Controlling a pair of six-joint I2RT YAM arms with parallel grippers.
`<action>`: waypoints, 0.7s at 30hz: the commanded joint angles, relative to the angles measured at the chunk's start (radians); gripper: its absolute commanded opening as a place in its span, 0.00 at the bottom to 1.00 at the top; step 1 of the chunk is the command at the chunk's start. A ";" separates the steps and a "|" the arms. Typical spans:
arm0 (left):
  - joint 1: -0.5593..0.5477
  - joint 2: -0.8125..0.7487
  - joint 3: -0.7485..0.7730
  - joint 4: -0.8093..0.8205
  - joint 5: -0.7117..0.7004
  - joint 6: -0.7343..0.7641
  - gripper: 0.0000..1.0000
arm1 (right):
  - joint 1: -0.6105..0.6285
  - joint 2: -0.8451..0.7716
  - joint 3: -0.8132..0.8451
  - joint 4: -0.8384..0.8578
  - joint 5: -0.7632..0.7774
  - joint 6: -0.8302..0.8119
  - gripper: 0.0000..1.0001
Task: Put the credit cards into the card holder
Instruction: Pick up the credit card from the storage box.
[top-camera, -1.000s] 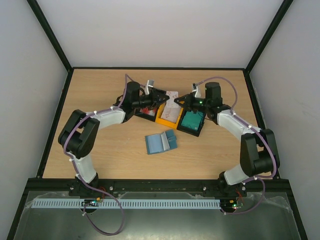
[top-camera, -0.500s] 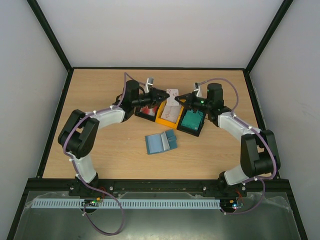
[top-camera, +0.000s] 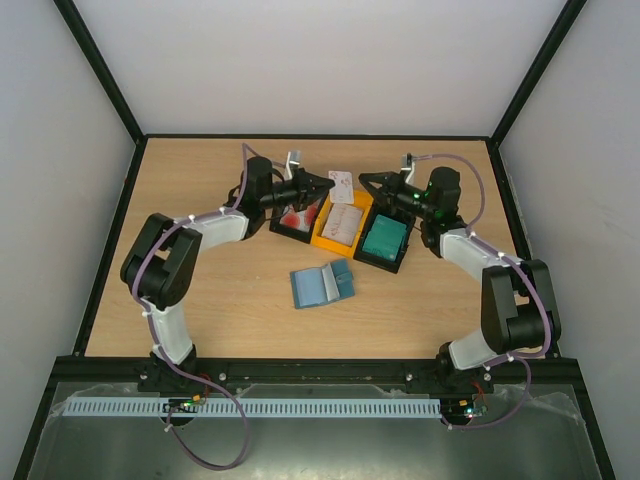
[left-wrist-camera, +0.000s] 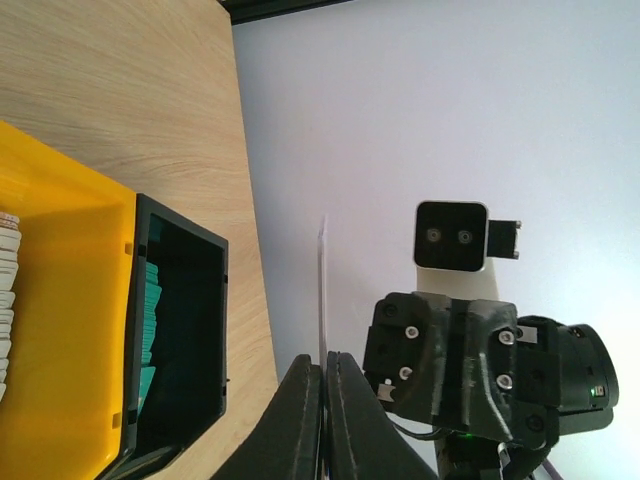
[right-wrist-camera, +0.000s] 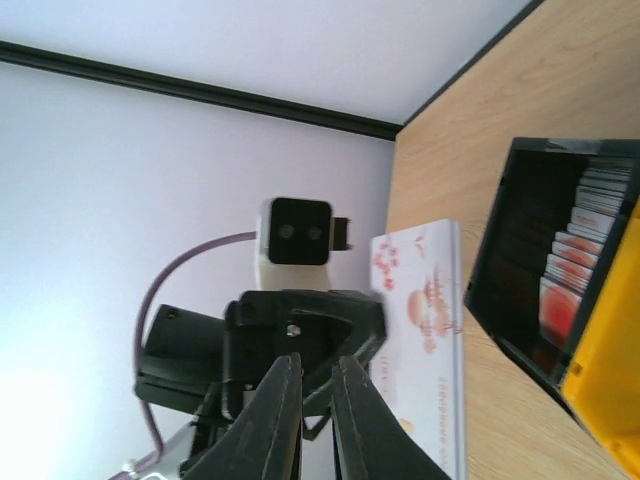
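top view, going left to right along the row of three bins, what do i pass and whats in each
left black plastic bin with red-and-white cards → yellow plastic bin with whitish-grey cards → right black plastic bin with green-teal cards

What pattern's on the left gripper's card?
Card: white with red floral print, clearest in right wrist view.

We see a thin white plastic card (right-wrist-camera: 425, 330) printed with red blossoms. One black plastic bin (top-camera: 293, 237) carries red-and-white cards (top-camera: 297, 216), the yellow plastic bin (top-camera: 327, 243) whitish cards (top-camera: 343, 222), the other black bin (top-camera: 386, 265) green-teal cards (top-camera: 382, 240). The flat folding card holder (top-camera: 322, 285) is blue-teal, and the wood-grain counter (top-camera: 200, 185) is pale tan.
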 joint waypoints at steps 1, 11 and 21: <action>0.006 0.020 0.025 0.081 0.028 -0.058 0.02 | -0.001 0.012 0.007 0.131 -0.014 0.075 0.10; 0.004 0.013 0.021 0.113 0.052 -0.062 0.03 | -0.002 0.036 0.105 -0.257 0.067 -0.232 0.24; -0.002 0.009 0.018 0.163 0.062 -0.094 0.02 | 0.001 0.072 0.136 -0.306 0.029 -0.280 0.18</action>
